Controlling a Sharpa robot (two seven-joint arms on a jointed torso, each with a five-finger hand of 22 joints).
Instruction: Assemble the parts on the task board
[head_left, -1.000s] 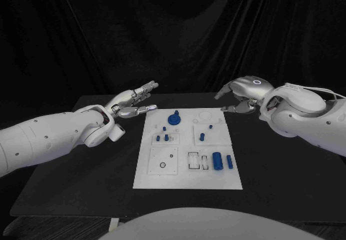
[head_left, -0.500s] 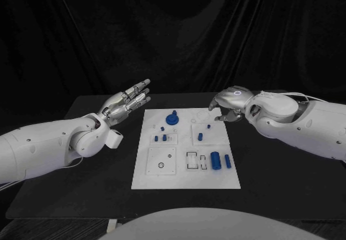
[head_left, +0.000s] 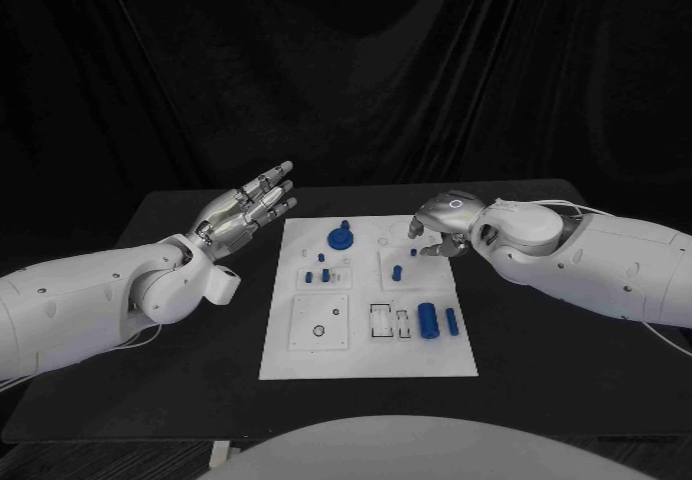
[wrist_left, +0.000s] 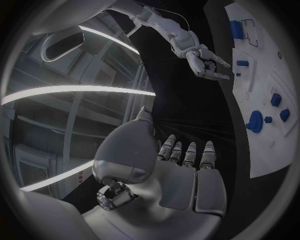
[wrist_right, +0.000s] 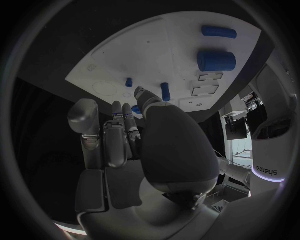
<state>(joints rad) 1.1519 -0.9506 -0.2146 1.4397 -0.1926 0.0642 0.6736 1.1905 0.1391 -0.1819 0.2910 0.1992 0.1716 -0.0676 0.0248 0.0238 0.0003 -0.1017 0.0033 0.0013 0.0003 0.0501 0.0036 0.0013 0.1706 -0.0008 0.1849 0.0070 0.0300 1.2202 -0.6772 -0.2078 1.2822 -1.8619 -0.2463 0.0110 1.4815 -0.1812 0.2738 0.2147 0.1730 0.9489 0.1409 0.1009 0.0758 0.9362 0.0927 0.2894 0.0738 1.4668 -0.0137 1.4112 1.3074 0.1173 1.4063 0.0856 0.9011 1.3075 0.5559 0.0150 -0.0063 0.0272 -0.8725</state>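
While the right robot hand (head_left: 440, 222) hangs low over the far right corner of the task board (head_left: 368, 360), its fingers are curled downward near a short blue peg (head_left: 398, 272) standing in the board, and I judge the main risk lies there: a descent slightly off line could knock that peg askew or nudge the light white board across the black tabletop (head_left: 562, 340), throwing off every other seat. Whether the fingers already touch anything I cannot tell; nothing appears to be held between them. The left robot hand (head_left: 248, 207) is raised off the board's far left corner, palm facing inward, fingers straight and apart, holding nothing, so it does not brace the board. On the board, a round blue knob (head_left: 340, 238) sits at the far middle, small blue pegs (head_left: 322, 275) stand left of centre, and a large blue cylinder (head_left: 428, 320) lies beside a slimmer blue pin (head_left: 451, 320) at the near right.
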